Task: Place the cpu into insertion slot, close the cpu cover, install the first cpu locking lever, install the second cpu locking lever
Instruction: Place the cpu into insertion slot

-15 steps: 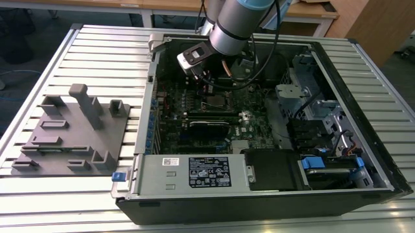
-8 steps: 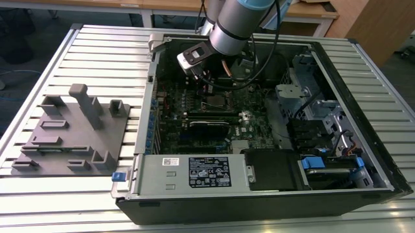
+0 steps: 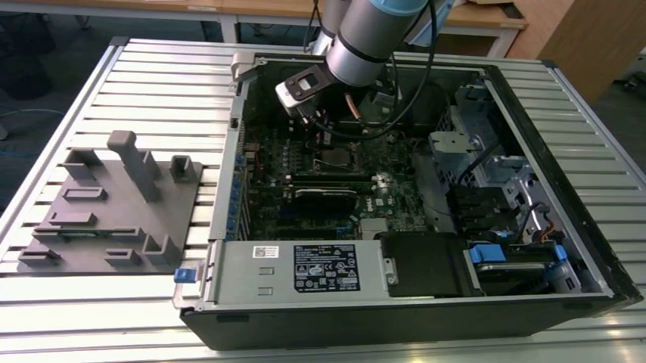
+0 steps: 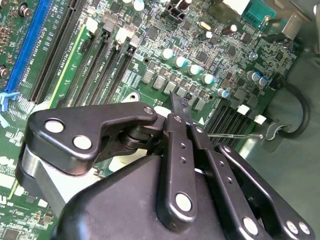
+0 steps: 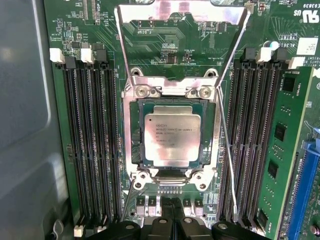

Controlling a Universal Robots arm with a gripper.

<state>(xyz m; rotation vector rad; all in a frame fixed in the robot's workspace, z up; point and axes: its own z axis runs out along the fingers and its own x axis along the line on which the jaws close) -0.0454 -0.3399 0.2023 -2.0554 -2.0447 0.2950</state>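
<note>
Your pincer [image 5: 172,204] is pressed together and pinches nothing. Its tips sit just beside one edge of the socket [image 5: 135,135], over the green board [image 5: 190,55]. The chip [image 5: 172,136] already lies flat inside the socket, silver top up. The cover [image 5: 182,11] stands swung up on its hinge, not down on the chip. A thin wire lever [image 5: 227,160] runs between the socket and the memory slots [image 5: 250,140]. In the exterior view, the arm [image 3: 364,38] reaches into the open computer case [image 3: 565,136] on the slatted counter [image 3: 151,76].

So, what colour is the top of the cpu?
The cpu top is dull silver; first wrist view.
</note>
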